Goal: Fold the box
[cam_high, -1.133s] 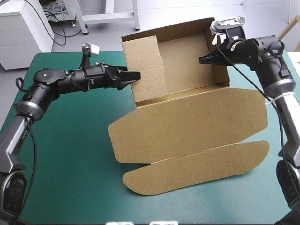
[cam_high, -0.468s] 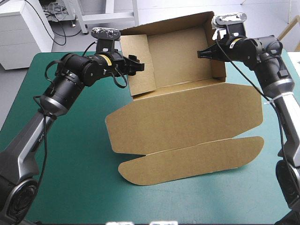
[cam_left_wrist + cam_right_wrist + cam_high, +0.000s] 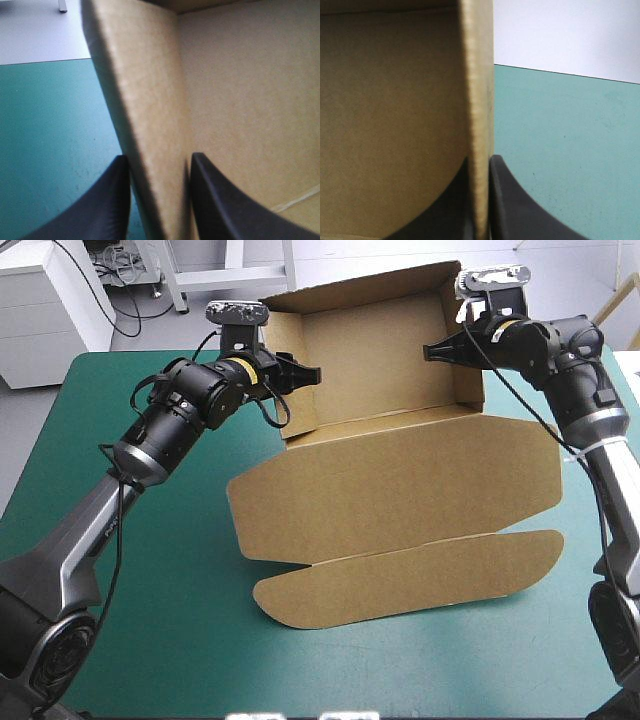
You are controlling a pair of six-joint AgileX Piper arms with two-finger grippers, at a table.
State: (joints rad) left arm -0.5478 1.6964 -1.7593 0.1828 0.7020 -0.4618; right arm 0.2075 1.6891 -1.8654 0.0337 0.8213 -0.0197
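Note:
The brown box [image 3: 400,480] is held up as an open tray over the table's far side, its lid flat toward the front. My left gripper [image 3: 305,373] is at the top of the left wall [image 3: 297,410]. In the left wrist view that gripper [image 3: 160,156] has one black finger outside and one inside the wall [image 3: 150,100], both closing on the board. My right gripper [image 3: 432,350] is shut on the top of the right wall [image 3: 462,365]. The right wrist view shows the wall's edge [image 3: 481,100] pinched in that gripper [image 3: 480,159].
The lid's rounded front flap [image 3: 400,580] lies toward the table's front. Bare teal-green cover [image 3: 150,590] spreads to the left of the box and in front of it. The table's far edge runs just behind the box.
The left arm turned and moved from the inward-leaning side flap to the top of the left wall, which now stands upright. Its fingers narrowed around the wall. The right gripper kept its hold.

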